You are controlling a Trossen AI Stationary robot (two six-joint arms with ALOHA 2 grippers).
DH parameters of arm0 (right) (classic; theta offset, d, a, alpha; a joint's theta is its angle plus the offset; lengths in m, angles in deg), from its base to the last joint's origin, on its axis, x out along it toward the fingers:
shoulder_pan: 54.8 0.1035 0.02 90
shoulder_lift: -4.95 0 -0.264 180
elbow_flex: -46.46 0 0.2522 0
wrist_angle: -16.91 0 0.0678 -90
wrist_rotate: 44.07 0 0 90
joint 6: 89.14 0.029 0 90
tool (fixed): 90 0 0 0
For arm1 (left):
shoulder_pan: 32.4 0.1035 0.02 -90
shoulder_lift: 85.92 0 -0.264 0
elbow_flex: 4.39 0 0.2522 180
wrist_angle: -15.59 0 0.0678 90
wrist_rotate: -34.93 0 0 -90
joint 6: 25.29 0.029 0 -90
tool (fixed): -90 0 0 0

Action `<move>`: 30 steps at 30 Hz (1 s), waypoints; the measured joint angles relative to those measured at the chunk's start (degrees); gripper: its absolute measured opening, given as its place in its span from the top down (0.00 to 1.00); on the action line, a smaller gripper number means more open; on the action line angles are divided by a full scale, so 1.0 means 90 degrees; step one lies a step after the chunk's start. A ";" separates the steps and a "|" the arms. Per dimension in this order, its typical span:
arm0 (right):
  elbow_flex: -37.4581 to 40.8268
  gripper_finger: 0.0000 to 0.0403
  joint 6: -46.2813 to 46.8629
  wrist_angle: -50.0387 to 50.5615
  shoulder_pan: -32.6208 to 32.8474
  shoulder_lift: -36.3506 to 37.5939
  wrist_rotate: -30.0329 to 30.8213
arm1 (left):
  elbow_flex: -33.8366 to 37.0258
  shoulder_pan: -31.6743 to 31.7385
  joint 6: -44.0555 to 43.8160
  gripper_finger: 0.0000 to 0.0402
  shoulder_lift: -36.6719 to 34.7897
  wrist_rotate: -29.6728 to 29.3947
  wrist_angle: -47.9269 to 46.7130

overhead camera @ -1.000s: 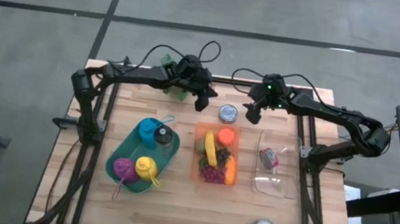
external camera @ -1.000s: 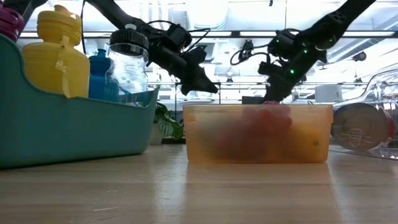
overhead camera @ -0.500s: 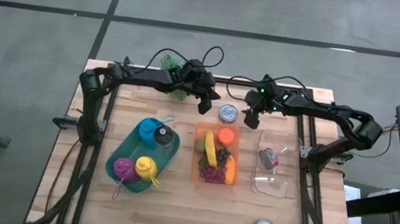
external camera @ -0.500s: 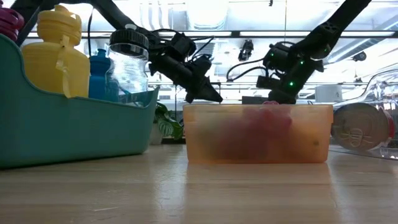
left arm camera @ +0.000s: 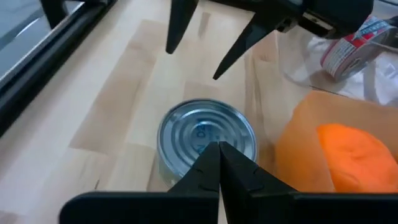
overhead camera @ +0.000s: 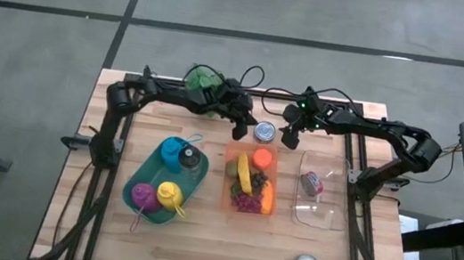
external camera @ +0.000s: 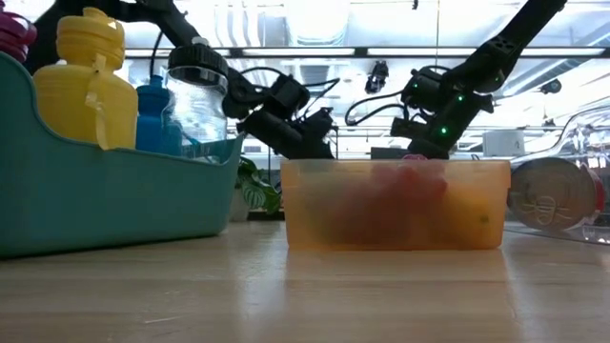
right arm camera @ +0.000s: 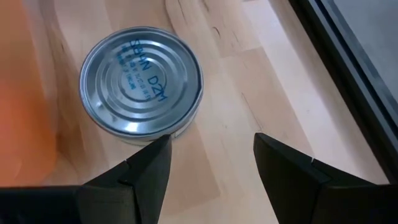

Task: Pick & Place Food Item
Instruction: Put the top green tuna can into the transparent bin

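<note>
Can [overhead camera: 264, 132] stands upright near the table's [overhead camera: 199, 242] far edge, just beyond the orange food tray [overhead camera: 273, 164], so I judge it the pick target. Right pincer [overhead camera: 290, 140] hovers just beside it, fingers apart, arm stretched low along the far edge. Left pincer [overhead camera: 238, 131], fingers together and empty, points at it from the opposite side.

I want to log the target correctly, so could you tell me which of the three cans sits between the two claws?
The upright can at the table's far edge, flanked by the left claw and right claw. One other lies in the clear tray; the third stands near the front edge.
</note>
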 joint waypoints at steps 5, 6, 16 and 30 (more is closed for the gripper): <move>0.0000 0.44 0.0088 0.0000 -0.0001 0.0000 0.0002 | 0.0000 -0.0017 0.0127 0.99 0.0059 0.0078 0.0097; -0.0001 0.44 0.0087 -0.0006 0.0000 0.0000 -0.0003 | 0.0000 -0.0017 0.0132 0.99 0.0059 0.0078 0.0097; 0.0000 0.44 0.0104 -0.0017 0.0019 0.0000 -0.0095 | -0.0682 -0.0034 0.0046 1.00 0.0062 0.0054 -0.1262; 0.0000 0.44 0.0292 -0.0019 0.0017 0.0000 -0.0095 | -0.2168 -0.0096 -0.1468 1.00 0.0049 -0.0771 -0.3254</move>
